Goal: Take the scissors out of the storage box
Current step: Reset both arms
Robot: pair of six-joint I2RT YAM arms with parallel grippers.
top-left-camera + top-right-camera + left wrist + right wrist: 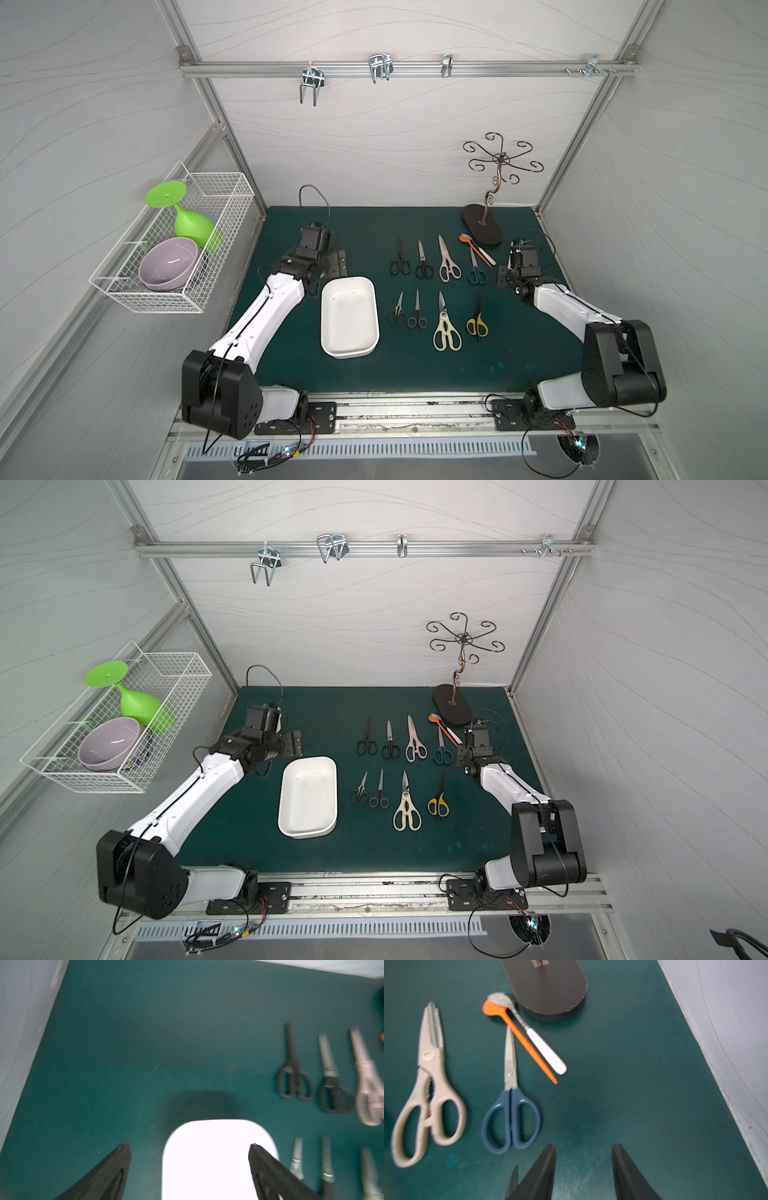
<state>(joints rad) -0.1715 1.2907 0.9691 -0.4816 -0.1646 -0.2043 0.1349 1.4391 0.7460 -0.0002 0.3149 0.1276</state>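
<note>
We see our left gripper (189, 1147) wide open and empty, with the storage box (218, 1136) between its jaws, low in the frame. The scissors (445, 257) lie in two rows on the green mat (415, 374), right of the box. Our right gripper (583, 1147) is half open and empty, just right of the blue scissors (510, 1105).

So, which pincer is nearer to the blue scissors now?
Right. The right pincer is just beside the handles of the blue scissors, apart from them. The left pincer is across the mat, at the far end of the storage box, with other scissors between.
</note>
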